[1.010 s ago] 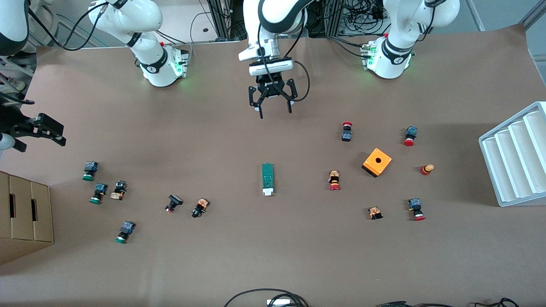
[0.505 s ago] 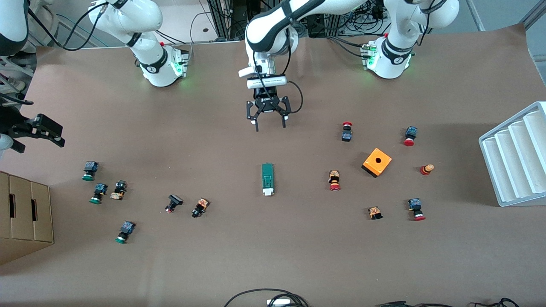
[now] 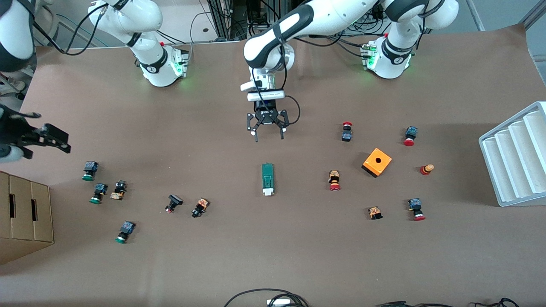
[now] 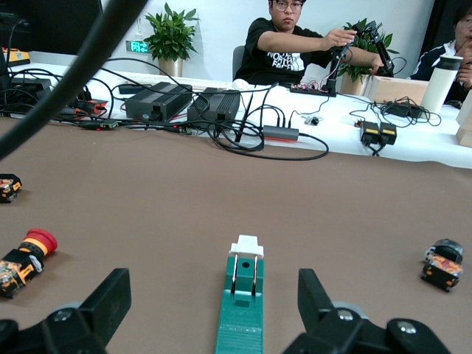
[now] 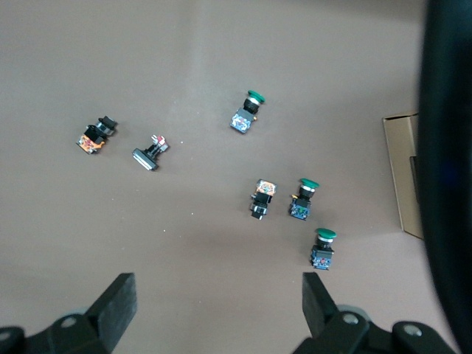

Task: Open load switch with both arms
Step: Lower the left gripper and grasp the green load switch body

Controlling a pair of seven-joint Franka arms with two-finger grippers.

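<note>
The left gripper (image 3: 268, 135) is now seen lower over the table (image 3: 273, 256) than half a second ago, and closer to the load switch (image 3: 268, 179); its jaws are spread wide, nothing between them. The load switch is left unmoved at mid-table, flat, its white block end turned toward the front camera. In the left wrist view the green bar (image 4: 242, 310) is framed between the 2 open fingers (image 4: 103, 302), not touched. The right gripper (image 3: 49, 138) is held up at the right arm's end of the table, shifted slightly from before, jaws apart and empty, above the green-capped push buttons (image 5: 306, 199). The orange box (image 3: 377, 162) has not been moved.
</note>
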